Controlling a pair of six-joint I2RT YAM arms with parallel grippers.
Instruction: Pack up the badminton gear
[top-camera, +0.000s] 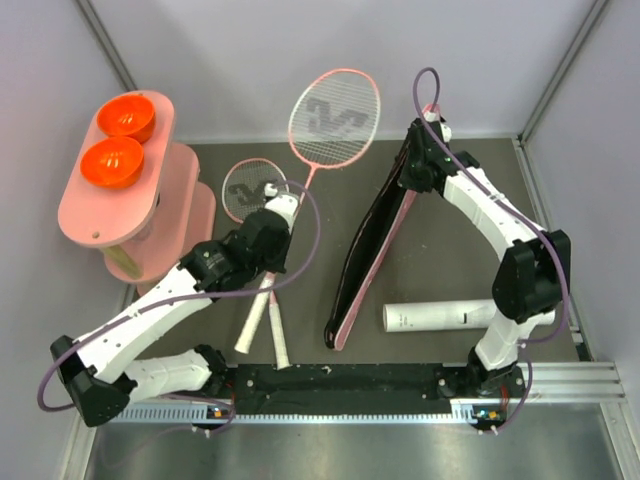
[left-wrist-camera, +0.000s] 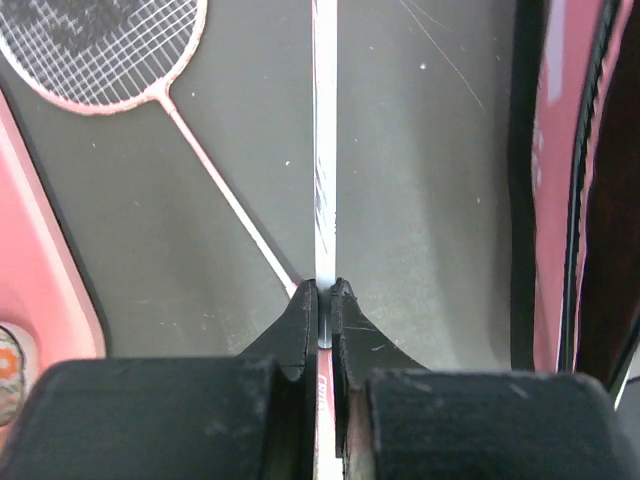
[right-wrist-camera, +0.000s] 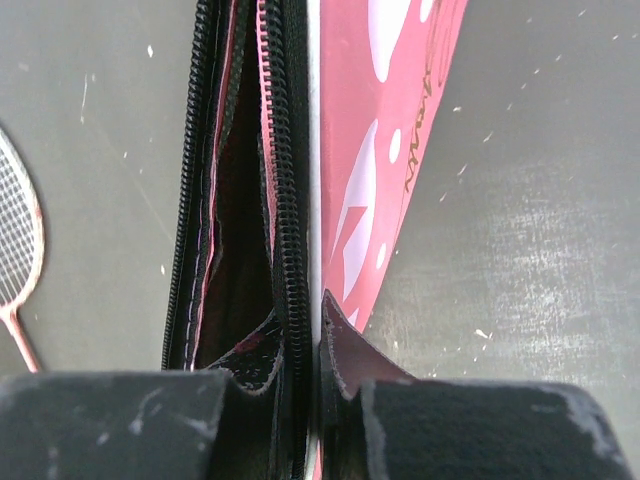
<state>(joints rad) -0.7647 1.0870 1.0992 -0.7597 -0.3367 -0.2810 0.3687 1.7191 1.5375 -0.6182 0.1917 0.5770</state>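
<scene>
Pink-framed larger racket, head toward the table's far edge, its thin shaft pinched between the closed fingers of the left gripper; we list the smaller racket just left of it. Pink bag, mid-table, stands on edge, its zipper rim clamped in the right gripper. White tube lies toward the near right corner.

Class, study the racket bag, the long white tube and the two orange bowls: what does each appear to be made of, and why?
Racket bag: likely glossy printed synthetic fabric, with a black toothed zipper edge. White tube: probably matte cardboard; a plain dull cylinder. Orange bowls: seemingly smooth plastic, uniform colour, soft sheen.
</scene>
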